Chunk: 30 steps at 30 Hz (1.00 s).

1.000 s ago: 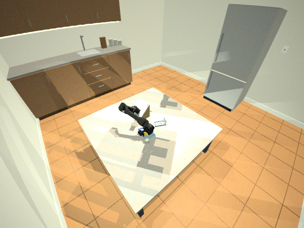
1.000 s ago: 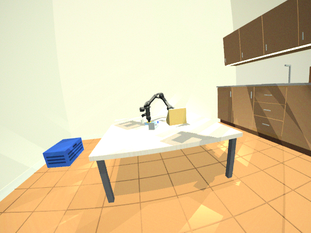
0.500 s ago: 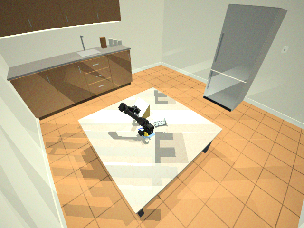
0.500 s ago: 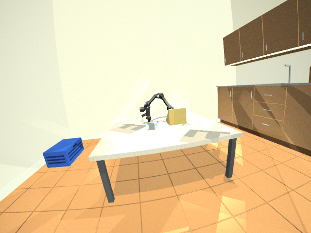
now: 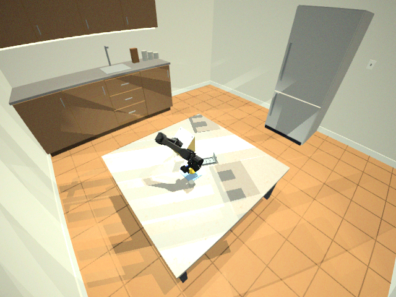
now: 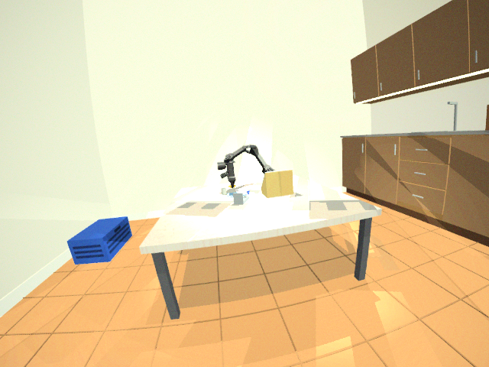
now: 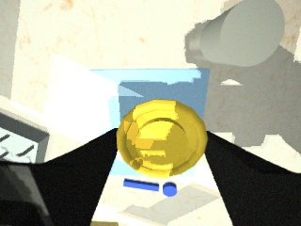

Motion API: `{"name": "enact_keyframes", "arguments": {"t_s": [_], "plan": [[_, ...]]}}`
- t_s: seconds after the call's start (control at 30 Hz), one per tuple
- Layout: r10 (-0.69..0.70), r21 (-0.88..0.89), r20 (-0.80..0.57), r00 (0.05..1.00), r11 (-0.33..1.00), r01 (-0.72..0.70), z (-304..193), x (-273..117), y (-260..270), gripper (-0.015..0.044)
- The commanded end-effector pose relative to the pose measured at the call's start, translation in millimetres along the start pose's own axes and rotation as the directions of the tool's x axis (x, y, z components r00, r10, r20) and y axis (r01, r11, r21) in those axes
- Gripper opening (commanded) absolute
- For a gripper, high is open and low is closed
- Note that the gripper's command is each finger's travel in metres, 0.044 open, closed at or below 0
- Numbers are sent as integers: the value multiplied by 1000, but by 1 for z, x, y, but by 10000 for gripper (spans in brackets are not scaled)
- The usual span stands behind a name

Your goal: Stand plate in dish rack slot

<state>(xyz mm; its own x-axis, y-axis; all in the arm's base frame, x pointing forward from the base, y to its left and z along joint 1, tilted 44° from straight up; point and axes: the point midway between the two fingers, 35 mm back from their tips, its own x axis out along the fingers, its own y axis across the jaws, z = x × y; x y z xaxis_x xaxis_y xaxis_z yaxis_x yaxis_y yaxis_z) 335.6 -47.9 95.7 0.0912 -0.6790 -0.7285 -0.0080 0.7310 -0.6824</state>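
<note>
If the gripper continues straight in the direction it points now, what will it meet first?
The gripper points down, its jaws already shut on the yellow plate. Straight on, it would likely press the plate into the light blue mat beneath it.

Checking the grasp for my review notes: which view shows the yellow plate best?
The wrist view: the plate fills the centre, with the gripper shut on its rim. Top shows only a yellow speck under the arm; exterior, a tiny yellow dot.
</note>
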Motion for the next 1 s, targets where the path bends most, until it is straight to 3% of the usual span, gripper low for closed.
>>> {"name": "enact_keyframes", "arguments": {"t_s": [0.0, 0.83, 0.97], "plan": [[7, 5, 3, 1000, 1000, -7, 3, -18, 1, 0], [-5, -10, 11, 1000, 1000, 5, 5, -116, 2, 0], [9, 65, 10, 1000, 998, -9, -7, -118, 32, 0]]}}
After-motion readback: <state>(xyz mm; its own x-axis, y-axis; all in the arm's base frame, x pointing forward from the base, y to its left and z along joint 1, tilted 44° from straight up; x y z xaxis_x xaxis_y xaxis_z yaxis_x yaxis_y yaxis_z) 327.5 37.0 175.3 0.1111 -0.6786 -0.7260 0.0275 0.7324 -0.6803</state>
